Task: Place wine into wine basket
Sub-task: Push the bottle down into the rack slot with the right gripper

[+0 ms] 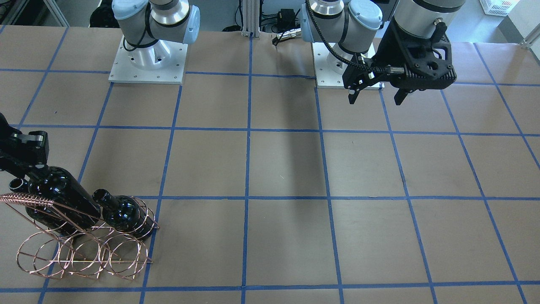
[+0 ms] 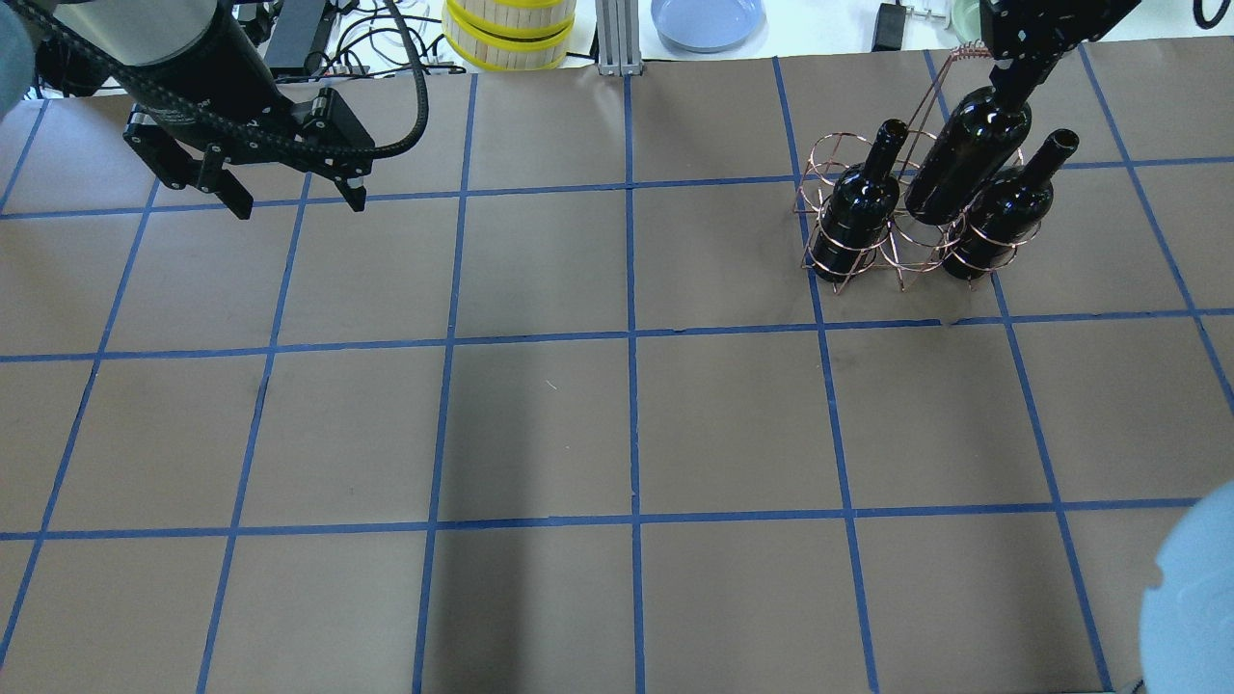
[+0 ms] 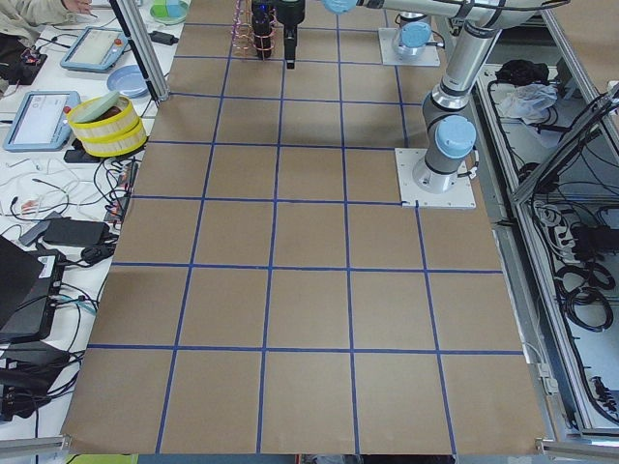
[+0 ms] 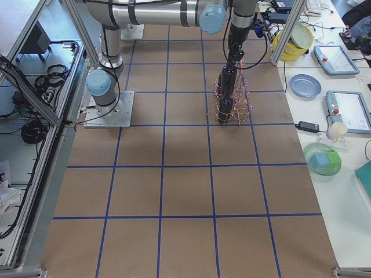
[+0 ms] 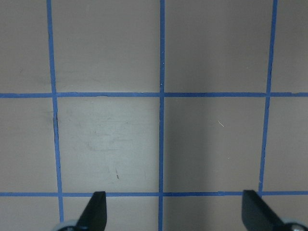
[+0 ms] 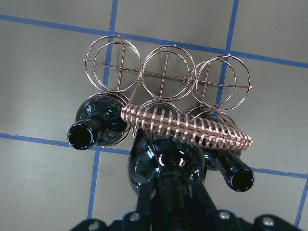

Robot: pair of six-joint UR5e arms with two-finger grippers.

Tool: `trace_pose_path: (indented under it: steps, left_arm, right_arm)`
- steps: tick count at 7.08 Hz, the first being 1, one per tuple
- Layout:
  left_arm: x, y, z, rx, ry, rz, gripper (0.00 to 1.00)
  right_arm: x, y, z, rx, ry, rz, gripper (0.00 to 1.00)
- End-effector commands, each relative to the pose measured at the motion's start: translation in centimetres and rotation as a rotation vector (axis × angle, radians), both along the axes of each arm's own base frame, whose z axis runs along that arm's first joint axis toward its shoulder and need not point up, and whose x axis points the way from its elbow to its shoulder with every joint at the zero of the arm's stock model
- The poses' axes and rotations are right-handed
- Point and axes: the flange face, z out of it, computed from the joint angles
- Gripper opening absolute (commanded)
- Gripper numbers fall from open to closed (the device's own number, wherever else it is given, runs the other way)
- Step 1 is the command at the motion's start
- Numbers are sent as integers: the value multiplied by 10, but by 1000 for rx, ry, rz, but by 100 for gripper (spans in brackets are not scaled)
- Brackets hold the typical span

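Toward the table's [image 2: 540, 434] far right corner in the overhead view stands the copper wire wine basket [image 2: 818, 159], its round rings in two rows and its coiled handle [image 6: 192, 127] running across the top; two dark glass bottles stand upright in its outer places, one on the overhead view's left [image 2: 853, 217] and one on its right [image 2: 1007, 217], necks pointing straight up; between them is the wine bottle [image 2: 969, 154], glossy black and without a label, upright like them but standing higher than its neighbours, its base down among the wires of the middle place and its body passing under the handle; how deep it sits in the ring cannot be told; the right gripper [image 2: 1014, 85] is clamped on this bottle's neck, a finger on either side of the glass as the right wrist view shows [image 6: 173, 202]; well apart, across the table on the robot's left side, the left gripper [image 2: 299, 202] hangs above the brown paper with its blue tape grid, fingers spread wide and holding nothing, and only bare table shows between its fingertips [image 5: 98, 207] in the left wrist view.
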Motion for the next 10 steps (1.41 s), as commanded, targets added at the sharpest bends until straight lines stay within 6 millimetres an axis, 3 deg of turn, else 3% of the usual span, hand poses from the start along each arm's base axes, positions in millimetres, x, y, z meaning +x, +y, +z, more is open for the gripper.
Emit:
trace_pose_path:
  steps: [1, 7, 10]
  left_arm:
    - [0, 1, 0, 3, 0, 1, 100]
    - [-2, 2, -5, 17, 1, -2, 100]
    - [-2, 2, -6, 20, 1, -3, 100]
  right_arm:
    - [1, 2, -16, 25, -7, 1, 0]
    - [0, -8, -55, 1, -4, 9, 0]
    - [-1, -15, -94, 20, -9, 8, 0]
